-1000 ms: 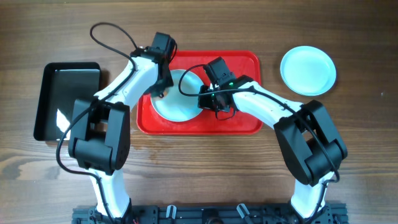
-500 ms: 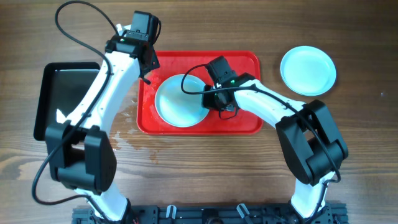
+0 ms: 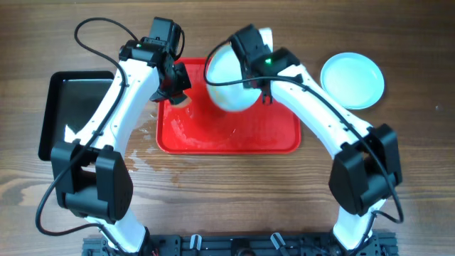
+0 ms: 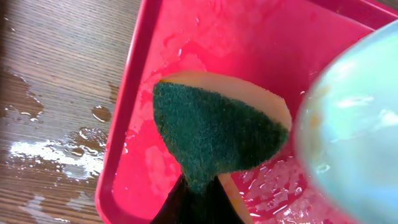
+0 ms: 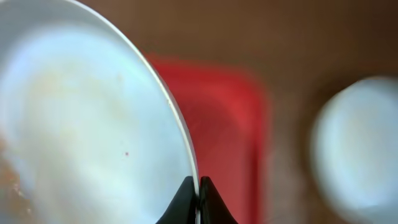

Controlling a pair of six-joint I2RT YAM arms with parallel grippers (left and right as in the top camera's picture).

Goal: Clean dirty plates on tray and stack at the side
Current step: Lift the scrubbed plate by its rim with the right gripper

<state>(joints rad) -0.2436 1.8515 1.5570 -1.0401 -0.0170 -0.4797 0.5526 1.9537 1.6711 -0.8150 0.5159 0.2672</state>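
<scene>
Above tray point(image 3: 274, 139) far edge, right claw point(image 5: 198, 186) pinches dirty plate point(image 5: 93, 124) rim; left claw point(image 4: 196, 196) pinches sponge point(image 4: 211, 134) beside it

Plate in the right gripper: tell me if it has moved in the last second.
Yes. The plate rose off the tray's left half toward its far edge, now tilted.

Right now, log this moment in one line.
left tool: shut on sponge | right tool: shut on plate, above tray | second plate: on table, right of tray
</scene>
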